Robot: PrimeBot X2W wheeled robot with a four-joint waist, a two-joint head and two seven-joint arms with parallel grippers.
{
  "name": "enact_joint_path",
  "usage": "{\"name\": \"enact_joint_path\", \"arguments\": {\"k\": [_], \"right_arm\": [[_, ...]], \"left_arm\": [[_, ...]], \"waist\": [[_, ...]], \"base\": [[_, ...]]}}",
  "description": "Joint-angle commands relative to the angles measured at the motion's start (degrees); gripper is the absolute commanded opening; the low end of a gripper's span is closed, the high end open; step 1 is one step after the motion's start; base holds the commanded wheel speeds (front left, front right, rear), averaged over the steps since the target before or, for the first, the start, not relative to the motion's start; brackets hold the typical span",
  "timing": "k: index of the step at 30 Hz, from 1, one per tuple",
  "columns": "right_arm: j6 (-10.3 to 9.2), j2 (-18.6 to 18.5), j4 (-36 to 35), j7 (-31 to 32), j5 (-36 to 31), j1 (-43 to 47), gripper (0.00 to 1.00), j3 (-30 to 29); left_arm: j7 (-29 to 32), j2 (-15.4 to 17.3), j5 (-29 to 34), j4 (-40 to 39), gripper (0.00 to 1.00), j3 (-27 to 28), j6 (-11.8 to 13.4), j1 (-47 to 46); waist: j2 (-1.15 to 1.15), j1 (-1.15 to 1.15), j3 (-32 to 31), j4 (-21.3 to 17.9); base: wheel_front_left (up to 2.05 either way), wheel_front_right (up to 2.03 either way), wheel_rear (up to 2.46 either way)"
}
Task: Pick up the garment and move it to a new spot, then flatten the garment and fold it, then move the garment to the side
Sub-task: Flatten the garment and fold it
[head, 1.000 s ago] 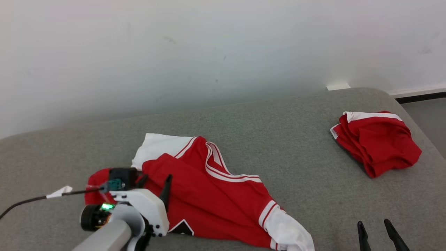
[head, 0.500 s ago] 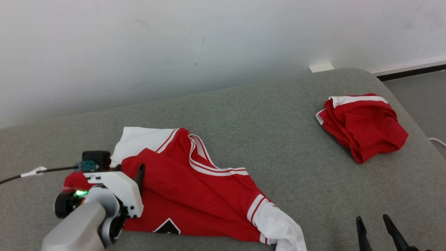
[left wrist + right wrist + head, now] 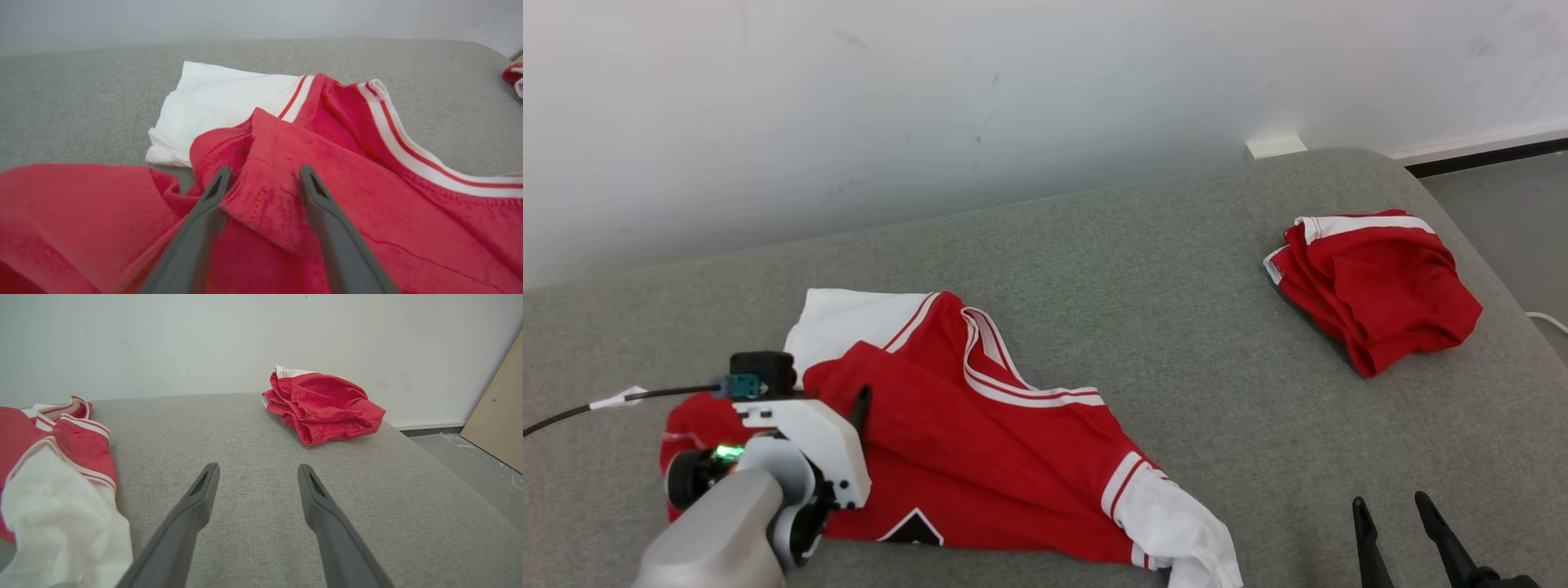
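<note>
L arm's on it: left gripper (image 3: 264, 171) sits low over the garment (image 3: 996, 457), a red-and-white jersey lying crumpled at approx 7 o'clock on the grey cushion (image 3: 1176, 269). Jaws are spread, nothing pinched yet, w/ a raised red fold (image 3: 265, 192) right between the two fingers (image 3: 327, 228) in the wrist view. That's the pick-up step, v. early in the task imo. To do it well: sink a touch lower so both tips get below the ridge, then clamp on the fold itself, not one skin of cloth, else it prob slips out on the lift. Fold looks like doubled hem, so the bite should hold ok. White sleeve (image 3: 849, 322) lies flat at 12 o'clock from the tips, and the striped collar (image 3: 1013, 384) runs off toward 2 o'clock. Leave both, they'd hang the jersey lopsided. Lift straight up first, then carry, so the other sleeve (image 3: 1184, 539) at the jersey's 5 o'clock doesn't roll under. R side: right gripper (image 3: 1389, 500) hangs at 5 o'clock of the head view, released, holding nothing, over bare cushion. Red pile (image 3: 1380, 286) at 2 o'clock is well apart, so pick a new spot short of it.
</note>
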Motion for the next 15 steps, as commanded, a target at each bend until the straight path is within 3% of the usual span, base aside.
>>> {"name": "enact_joint_path", "arguments": {"k": [1, 9, 15], "right_arm": [[-0.17, -0.2, 0.1, -0.2, 0.0, -0.2, 1.00, -0.2], [-0.18, -0.2, 0.2, -0.2, 0.0, 1.4, 1.00, -1.4], [-0.18, -0.1, 0.2, -0.2, 0.2, 3.6, 1.00, -2.1]], "left_arm": [[-0.2, -0.1, -0.4, 0.3, 0.00, -0.1, -0.4, -0.5], [-3.7, -1.5, 0.8, -0.8, 0.00, -0.6, -1.4, -1.2], [-8.1, -0.1, -0.2, -11.7, 0.00, 1.0, 0.9, 4.2]], "waist": [[0.00, 0.00, 0.0, 0.0], [0.00, 0.00, -1.6, 2.0], [0.00, 0.00, -4.1, 5.9]], "base": [[0.00, 0.00, 0.00], [0.00, 0.00, 0.00], [0.00, 0.00, 0.00]]}}
